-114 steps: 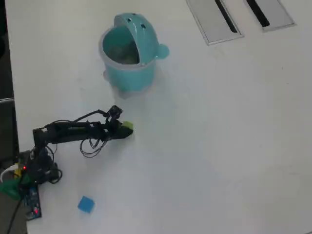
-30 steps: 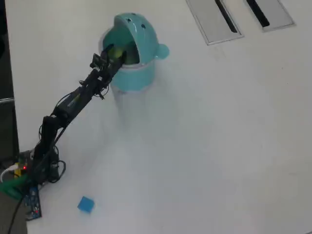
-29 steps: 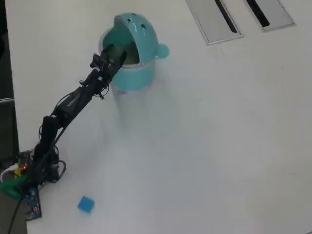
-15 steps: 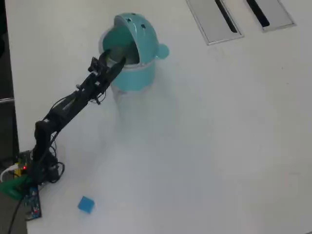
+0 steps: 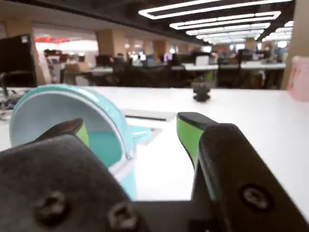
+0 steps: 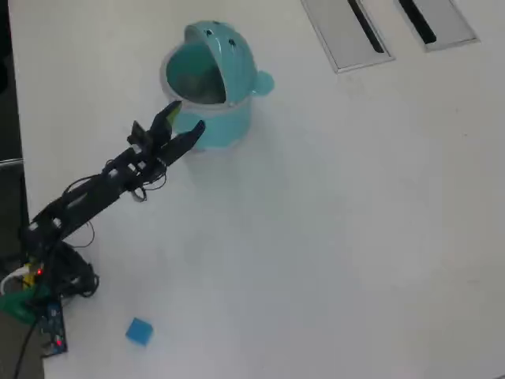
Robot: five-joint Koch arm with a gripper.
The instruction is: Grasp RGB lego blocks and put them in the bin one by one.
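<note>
While my arm is stretching up across the white table in the overhead view, my gripper is hanging just off the near left side of the bin, and my jaws are standing spread apart with nothing between them. From the wrist view I am looking straight through that gap: two black fingers with green pads, bare tabletop showing between them, no block in my grasp.

That teal bin is sitting toward the far left of the table in the overhead view, its domed lid tipped back and showing two dark dots, its small knob sticking out on the right side. In the wrist view the bin is filling the left half, partly behind my left-hand finger, with the pale inside of the lid curving over it. I cannot tell what is lying inside the bin; the opening is showing only a dim greyish floor from above.

Well apart from all this, the blue block is lying on the near left of the table, close beside my base and its tangle of wires. Red and yellow-green blocks I cannot make out in either view.

Over at the far right edge, two grey rectangular panels with dark slots are lying flat on the table.
</note>
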